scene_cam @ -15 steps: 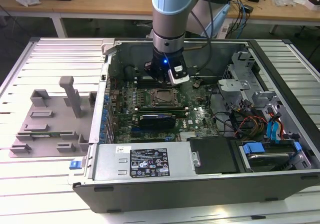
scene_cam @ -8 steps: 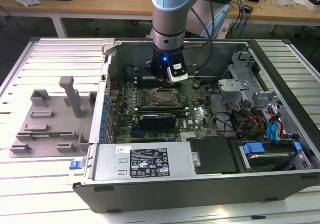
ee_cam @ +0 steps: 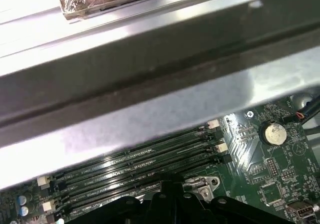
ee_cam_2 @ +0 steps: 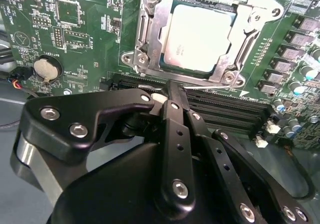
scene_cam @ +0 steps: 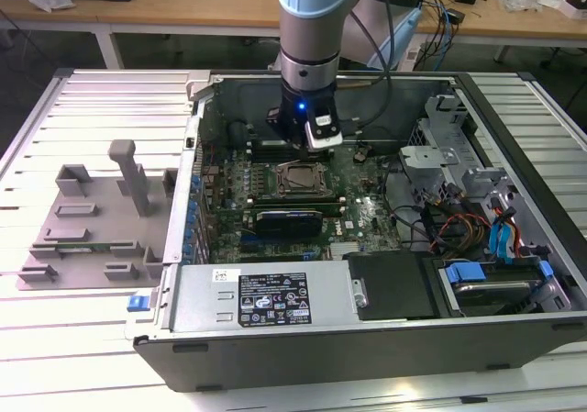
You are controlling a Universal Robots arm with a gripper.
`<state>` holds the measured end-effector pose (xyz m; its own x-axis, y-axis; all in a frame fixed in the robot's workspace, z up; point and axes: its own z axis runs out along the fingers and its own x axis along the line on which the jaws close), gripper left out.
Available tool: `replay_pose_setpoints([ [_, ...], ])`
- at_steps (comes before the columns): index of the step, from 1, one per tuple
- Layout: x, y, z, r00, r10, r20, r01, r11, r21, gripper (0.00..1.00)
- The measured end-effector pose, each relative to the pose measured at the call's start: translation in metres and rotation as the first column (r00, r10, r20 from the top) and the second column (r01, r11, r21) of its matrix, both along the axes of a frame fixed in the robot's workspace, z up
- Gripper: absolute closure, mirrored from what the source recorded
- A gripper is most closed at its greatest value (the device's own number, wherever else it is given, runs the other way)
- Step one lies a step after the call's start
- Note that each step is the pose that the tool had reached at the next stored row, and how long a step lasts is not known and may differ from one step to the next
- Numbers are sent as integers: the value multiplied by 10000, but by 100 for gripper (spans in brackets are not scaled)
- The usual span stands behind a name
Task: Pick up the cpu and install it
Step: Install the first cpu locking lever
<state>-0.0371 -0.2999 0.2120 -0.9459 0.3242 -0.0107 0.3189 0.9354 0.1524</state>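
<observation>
Inside the open computer case (scene_cam: 514,169) the cpu (ee_cam_2: 199,36) lies flat in its socket frame (ee_cam_2: 145,32), silvery top up, square with no long axis, memory slots (ee_cam_2: 225,112) just beside, while my jaws, clenched on nothing, hang near it.

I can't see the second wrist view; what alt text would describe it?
A silvery square cpu sits in its metal-framed socket on a green motherboard. The black gripper fills the foreground, its fingers drawn together near the memory slots. A round coin battery lies beside the socket.
</observation>
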Motion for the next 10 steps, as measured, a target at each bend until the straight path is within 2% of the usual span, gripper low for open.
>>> replay_pose_setpoints([
  [6, 0, 48, -1, 9998, -183, 8, 183, 9998, -86, 89],
  [8, 0, 73, -2, 9995, -306, 22, 306, 9993, -194, 89],
  [10, 0, 82, -10, 9993, -371, 84, 373, 9989, -267, 89],
])
